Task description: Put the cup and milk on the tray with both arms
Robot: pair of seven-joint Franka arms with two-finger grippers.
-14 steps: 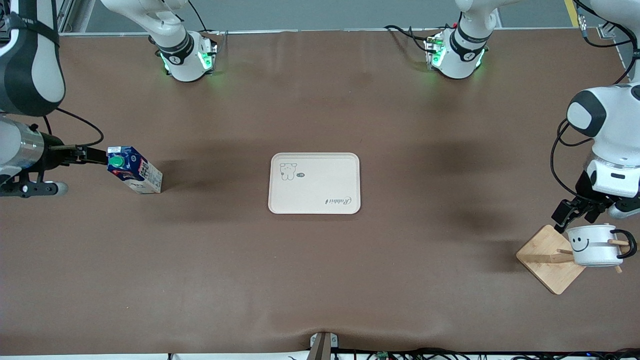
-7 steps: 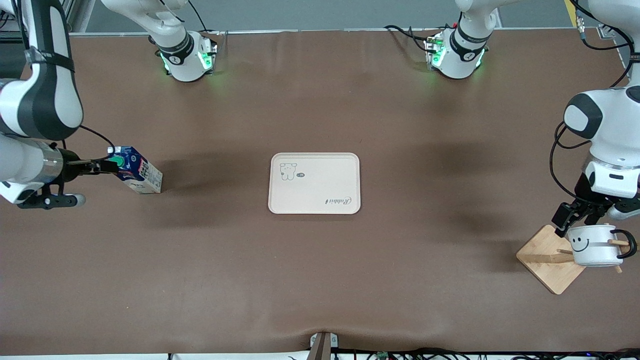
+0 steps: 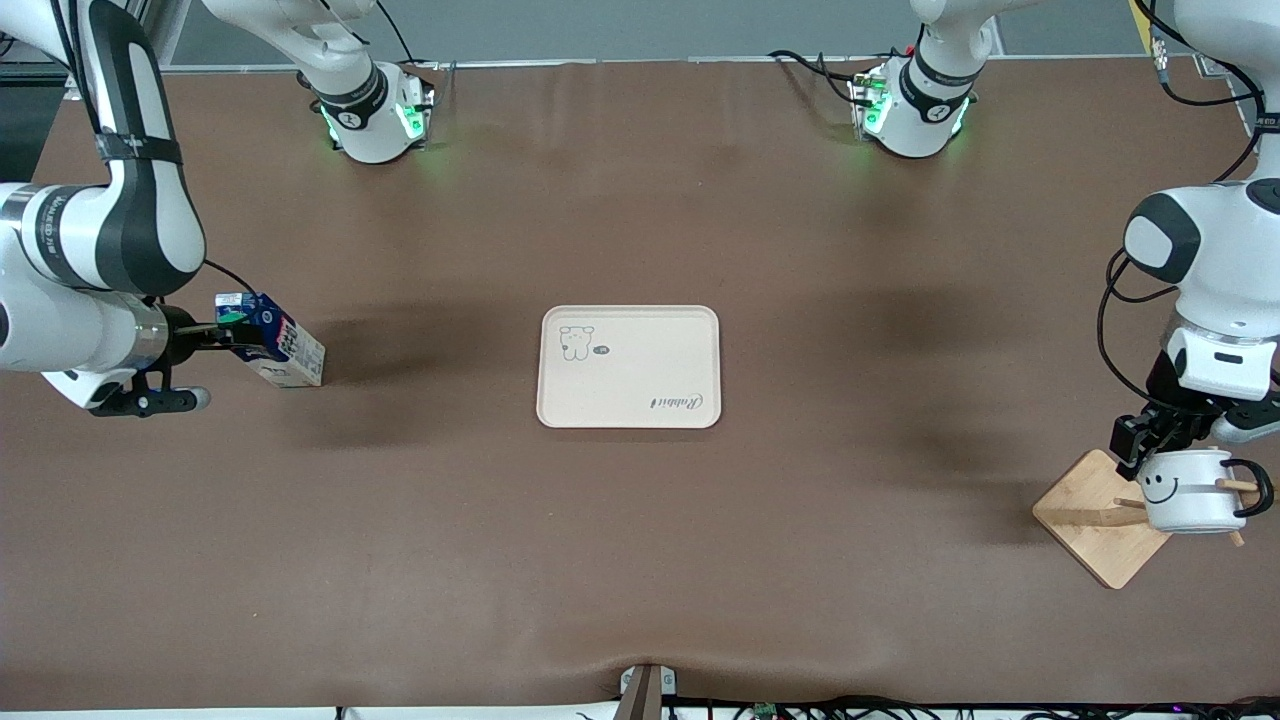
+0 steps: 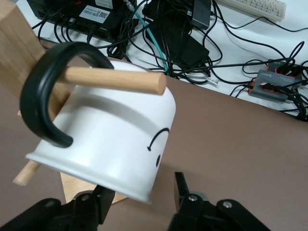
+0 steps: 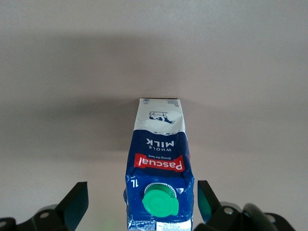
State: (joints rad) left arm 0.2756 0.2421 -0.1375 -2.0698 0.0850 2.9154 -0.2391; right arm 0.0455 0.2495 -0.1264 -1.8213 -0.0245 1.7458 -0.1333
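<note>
On the brown table (image 3: pixel 640 560) the tray (image 3: pixel 629 366) lies bare; both grippers' fingers spread, right (image 5: pixel 139 204) astride the milk (image 5: pixel 159 173), left (image 4: pixel 139 209) around the cup (image 4: pixel 110 139).

arms: white shells, dark grey joints | claws: black | bases: green lights | cables: black

The table (image 3: pixel 640 560) is covered by a brown mat, and the cream tray (image 3: pixel 629 367) is laid flat on it at the middle, printed with a bear drawing and the word "Rabbit". The dark-blue milk carton (image 3: pixel 272 341) is stood on the mat toward the right arm's end, well apart from the tray. A square wooden stand base (image 3: pixel 1098 517) is set on the mat toward the left arm's end, nearer to the front camera than the tray, and the two arm bases are mounted along the edge farthest from that camera.
</note>
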